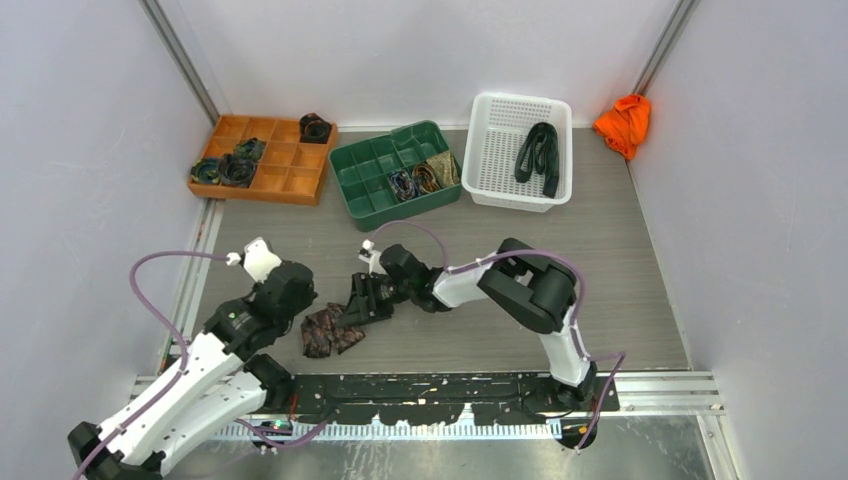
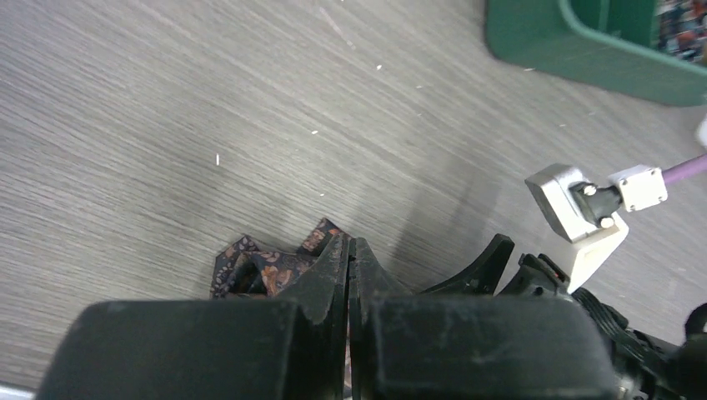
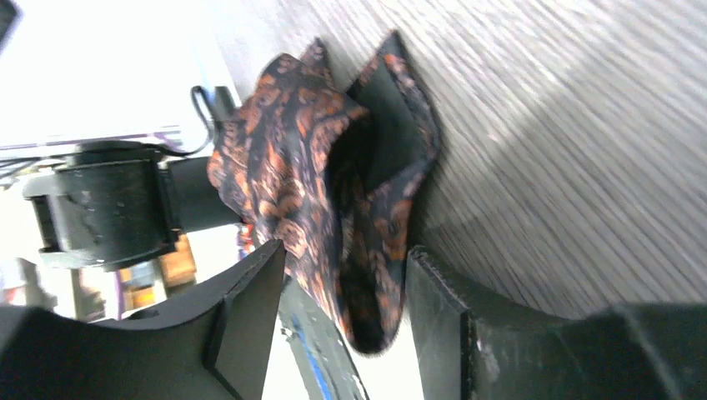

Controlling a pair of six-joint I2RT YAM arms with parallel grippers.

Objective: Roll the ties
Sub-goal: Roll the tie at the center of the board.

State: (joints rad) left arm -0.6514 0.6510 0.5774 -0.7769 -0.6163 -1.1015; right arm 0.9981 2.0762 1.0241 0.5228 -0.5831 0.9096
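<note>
Two robot arms reach toward the middle of a grey wood-grain table, meeting over a crumpled patterned tie, dark with an orange-brown mottled print, which lies bunched in loose folds near the front edge between the arms. From the overhead view, the left gripper comes in from the left and the right gripper from the right, the right one at the tie's upper edge. On the left wrist view, the left gripper's jaws are pressed together with only a hairline gap, their tips well above the table; whether a fold is caught between them cannot be told. On the right wrist view, the right gripper's jaws stand apart, released, with a hanging fold of the tie sitting loosely in the space between them, one pointed end of the fabric spread flat on the table beyond. Along the back of the table sit three containers in a row. An orange tray at far left holds several coiled ties in its compartments. Beside it, a green tray holds more small coils in its right-hand compartments. Next to that, a white basket contains a dark tie lying loose and unrolled. An orange cloth sits bunched in the far right corner, apart from the basket.
</note>
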